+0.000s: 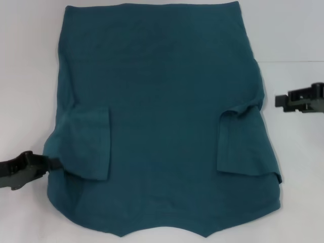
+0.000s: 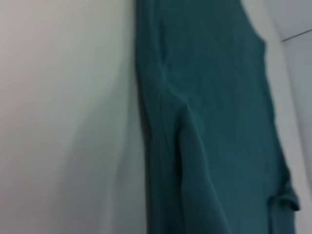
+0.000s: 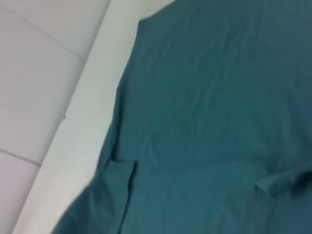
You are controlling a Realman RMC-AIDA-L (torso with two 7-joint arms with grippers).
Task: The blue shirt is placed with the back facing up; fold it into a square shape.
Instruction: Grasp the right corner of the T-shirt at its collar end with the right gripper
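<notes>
**Hidden and cut off**

Blue shirt: fully in frame in the head view, but both wrist views show only part of it. Left gripper: fingertips lost at the shirt's edge, grip unclear. Right gripper: arm cut by the right edge, fingers too small to read.

desk: white, plain surface | far edge visible in right wrist view | pale panelled surface beyond the edge
</notes>
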